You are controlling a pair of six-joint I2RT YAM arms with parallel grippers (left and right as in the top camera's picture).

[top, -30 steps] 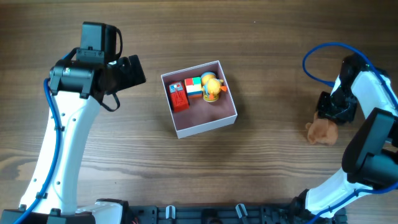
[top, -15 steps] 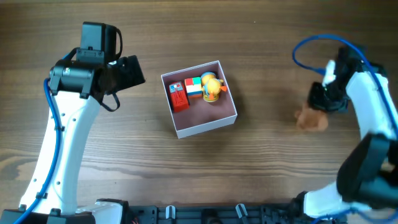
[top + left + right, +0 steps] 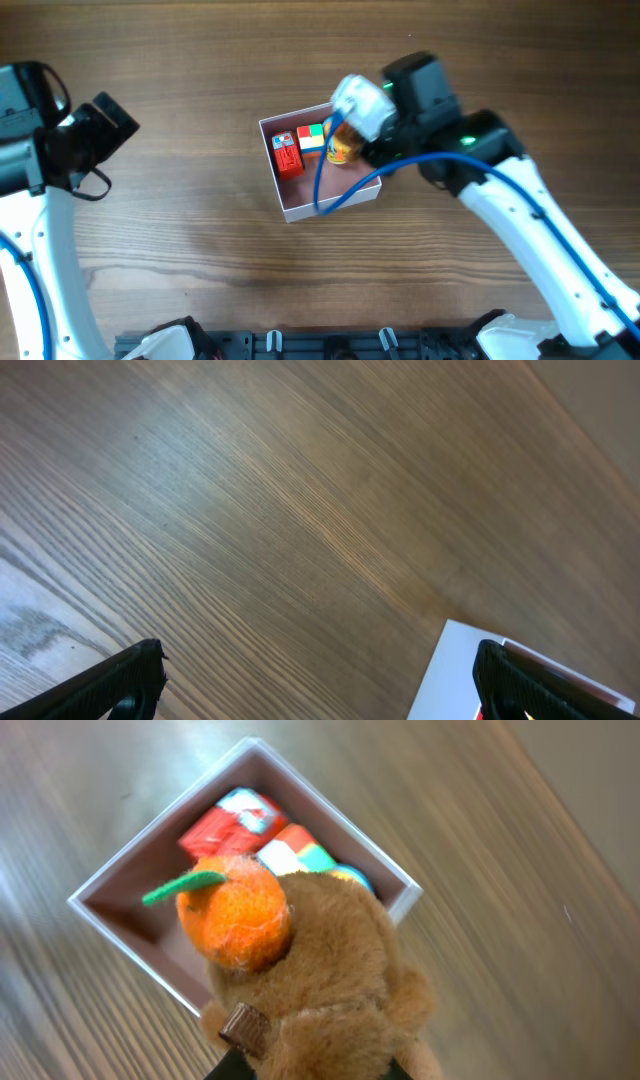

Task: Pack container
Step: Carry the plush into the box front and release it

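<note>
The container [image 3: 330,205] is a square white-walled box with a dusty-pink inside at the table's middle. It holds a red block [image 3: 288,160], a coloured cube [image 3: 312,138] and a yellow duck toy [image 3: 343,148]. My right gripper [image 3: 365,130] hovers over the box's right part, shut on a brown plush toy [image 3: 330,970] with an orange ball on it. The right wrist view shows the container [image 3: 130,910] below the plush. My left gripper [image 3: 100,125] is open and empty, far left of the box. The box corner [image 3: 455,670] shows in the left wrist view.
Bare wooden tabletop [image 3: 200,260] surrounds the box on all sides. The right arm's blue cable [image 3: 335,195] loops across the box's front right corner. The arm bases stand along the front edge.
My right arm has carried the plush toy from the far right of the table to above the container. My left arm has swung away to the left.
</note>
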